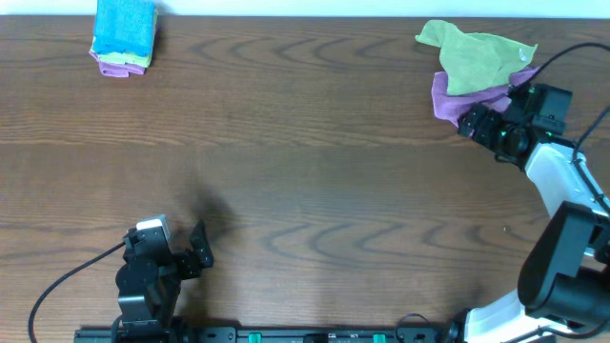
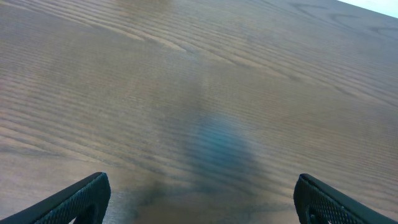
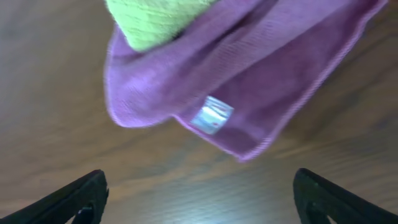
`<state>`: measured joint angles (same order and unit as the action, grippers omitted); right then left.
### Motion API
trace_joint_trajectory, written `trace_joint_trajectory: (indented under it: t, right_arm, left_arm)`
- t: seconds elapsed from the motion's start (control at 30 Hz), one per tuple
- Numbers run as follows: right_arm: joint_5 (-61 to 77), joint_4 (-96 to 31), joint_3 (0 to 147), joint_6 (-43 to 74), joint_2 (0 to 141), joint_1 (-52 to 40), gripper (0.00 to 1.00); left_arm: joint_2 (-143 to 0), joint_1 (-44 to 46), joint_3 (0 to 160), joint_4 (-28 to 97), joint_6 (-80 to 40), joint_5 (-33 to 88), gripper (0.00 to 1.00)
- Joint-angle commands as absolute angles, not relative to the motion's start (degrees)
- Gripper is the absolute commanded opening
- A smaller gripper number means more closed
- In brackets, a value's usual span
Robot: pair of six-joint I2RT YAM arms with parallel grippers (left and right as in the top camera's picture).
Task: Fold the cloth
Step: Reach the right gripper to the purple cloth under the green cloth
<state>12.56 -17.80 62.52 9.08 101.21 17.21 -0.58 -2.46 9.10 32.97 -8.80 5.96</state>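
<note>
The cloth [image 1: 456, 95] lay crumpled at the far right of the table [image 1: 305, 171], its white tag [image 3: 211, 116] showing and a green cloth [image 1: 477, 55] draped over it. The right gripper [image 1: 469, 122] hovered just beside its near edge, jaws wide and empty. The left gripper [image 1: 181, 243], well apart, was likewise wide and empty. No fold looked begun; freeing, spreading and folding all remained.

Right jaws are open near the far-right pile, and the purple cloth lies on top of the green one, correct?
Not quite: the green cloth lies on top of the purple cloth, as the right wrist view shows. The rest holds.
</note>
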Motion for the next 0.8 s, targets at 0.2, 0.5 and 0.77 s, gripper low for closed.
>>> trace_joint_trajectory:
  t: [0.2,0.5,0.77]
  right_arm:
    - [-0.7,-18.3,63.1,-14.7,101.7,13.3,0.88]
    - [-8.2,-14.7,63.1,-16.3,108.9,9.4,0.93]
    - [-8.8,-10.4,63.1,-15.1,110.2,9.3,0.65]
  left_arm:
    - [-0.2,-2.2,8.7,32.9,-8.8,5.5,0.95]
    - [-0.2,-2.2,8.7,32.9,-8.8,5.6,0.95]
    - [-0.2,-2.2,8.7,32.9,-8.8,5.5,0.95]
